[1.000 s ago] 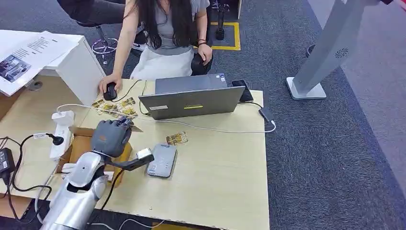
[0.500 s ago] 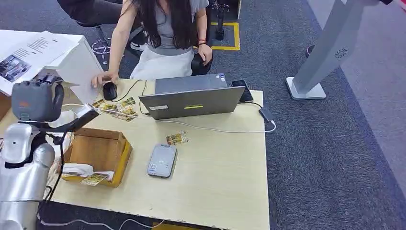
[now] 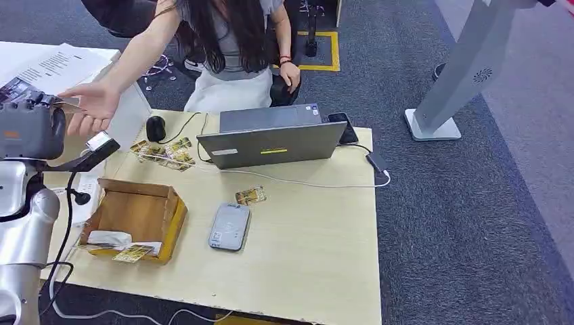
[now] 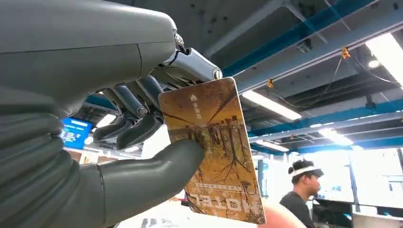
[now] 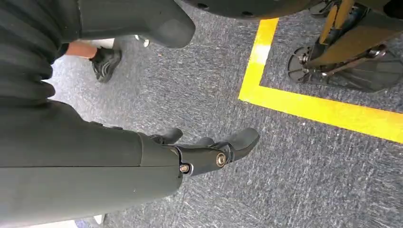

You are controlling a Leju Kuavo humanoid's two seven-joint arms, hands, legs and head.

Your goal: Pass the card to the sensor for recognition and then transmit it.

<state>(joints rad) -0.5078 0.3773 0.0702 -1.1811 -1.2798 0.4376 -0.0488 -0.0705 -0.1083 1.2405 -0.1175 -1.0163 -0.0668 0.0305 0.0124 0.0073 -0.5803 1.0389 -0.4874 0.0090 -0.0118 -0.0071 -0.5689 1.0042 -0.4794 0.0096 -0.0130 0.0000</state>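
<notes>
In the left wrist view we see the left hand (image 4: 119, 128) grasping the card (image 4: 214, 152), pinched between the thick thumb on its printed face and the darker fingers (image 4: 138, 130) behind it. The card is a brown-gold rectangle with rounded corners, printed with bare branching trees, a small white emblem near one end and the word "HOTEL" in pale letters near the other; it reads inverted in this view. In the head view the left hand (image 3: 30, 132) is raised at the left side, above the left part of the surface (image 3: 304, 257), and a person's open hand (image 3: 95, 105) reaches to just beside it.

The right hand (image 5: 209, 152) hangs above grey carpet, its fingers loosely extended and apart with nothing in them.

On the pale wooden surface, nearest us sits an open cardboard box (image 3: 139, 217) with a card-like item and white paper inside. Just right of it lies the grey sensor (image 3: 229, 227), flat, with a loose card (image 3: 250, 196) lying near its far end. Farther back stand a grey laptop (image 3: 271, 142), a spread of further cards (image 3: 166, 152) and a black mouse (image 3: 156, 128). White cable runs across the surface in front of the laptop.

Beyond the surface the seated person faces us. The floor is grey carpet with a yellow marked square (image 3: 325, 51), and a grey stand base (image 3: 433, 125) rests at the right.
</notes>
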